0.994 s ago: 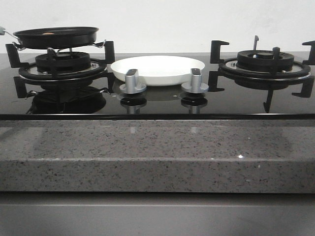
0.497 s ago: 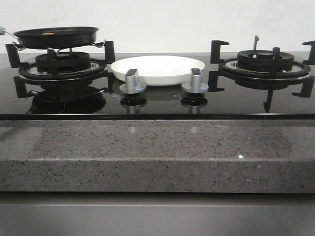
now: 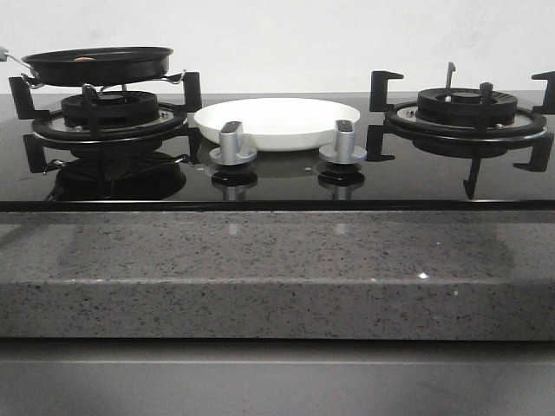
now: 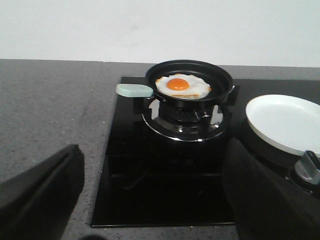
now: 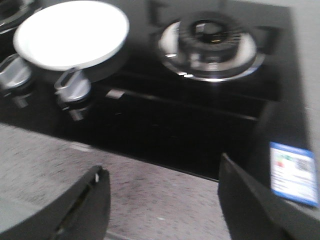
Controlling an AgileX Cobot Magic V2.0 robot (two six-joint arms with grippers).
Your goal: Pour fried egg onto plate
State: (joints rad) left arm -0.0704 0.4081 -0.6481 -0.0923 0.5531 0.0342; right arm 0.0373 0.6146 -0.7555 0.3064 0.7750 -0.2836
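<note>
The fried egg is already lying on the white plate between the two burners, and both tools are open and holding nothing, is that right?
Not quite. The fried egg lies in the black frying pan on the left burner, as the left wrist view shows. The white plate between the burners holds nothing. The rest stands: the left tool and the right tool are open and holding nothing.

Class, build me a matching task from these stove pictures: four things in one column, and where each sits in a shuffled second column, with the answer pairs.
Things
1. fried egg
2. plate
3. frying pan
4. two silver knobs

Places
A. on the left burner's supports
B. on the black glass between the two burners
C. inside the black pan
D. just in front of the white dish

Pairs: 1-C, 2-B, 3-A, 4-D
</note>
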